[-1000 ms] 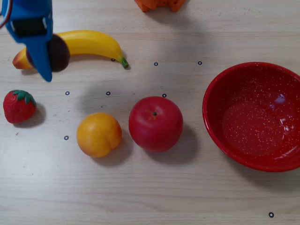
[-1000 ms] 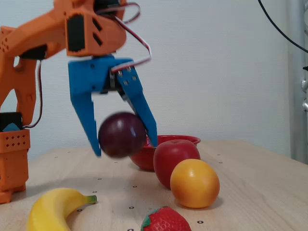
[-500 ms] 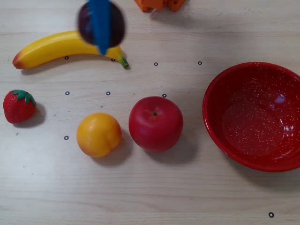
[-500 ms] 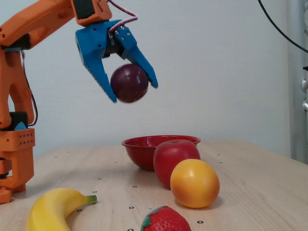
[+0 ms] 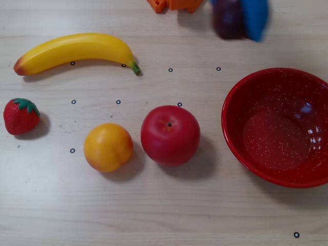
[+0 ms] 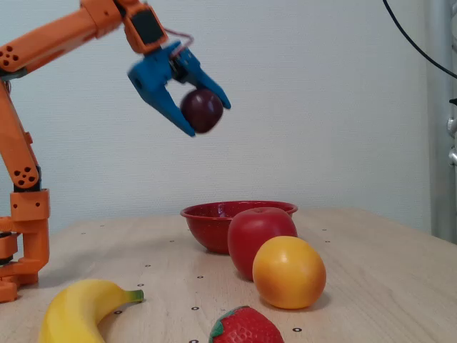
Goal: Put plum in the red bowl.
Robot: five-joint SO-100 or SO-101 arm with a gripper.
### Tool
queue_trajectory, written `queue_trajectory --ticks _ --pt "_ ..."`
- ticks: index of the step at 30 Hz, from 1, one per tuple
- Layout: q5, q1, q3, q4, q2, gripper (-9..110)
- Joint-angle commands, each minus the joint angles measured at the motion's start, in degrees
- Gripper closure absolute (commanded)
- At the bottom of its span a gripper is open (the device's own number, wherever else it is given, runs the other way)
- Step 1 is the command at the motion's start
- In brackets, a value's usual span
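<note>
One table (image 5: 164,215), five loose items plus the carried fruit. Red bowl (image 5: 241,146) sits empty at the overhead view's right. Claw (image 6: 211,118), clamped on the plum (image 6: 202,110), is high in the air, just short of the bowl's far rim. Transport step, likely; next it needs centring over the bowl, lowering, then release.
</note>
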Motion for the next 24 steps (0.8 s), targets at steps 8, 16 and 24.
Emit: queue_trajectory --ticks 8,16,24 --pt "2.4 8.1 4.9 -25.0 -5.4 101" --pt "13.1 9.3 13.9 -41.3 -12.1 101" --pt "18.1 9.0 23.6 -49.7 -15.3 75"
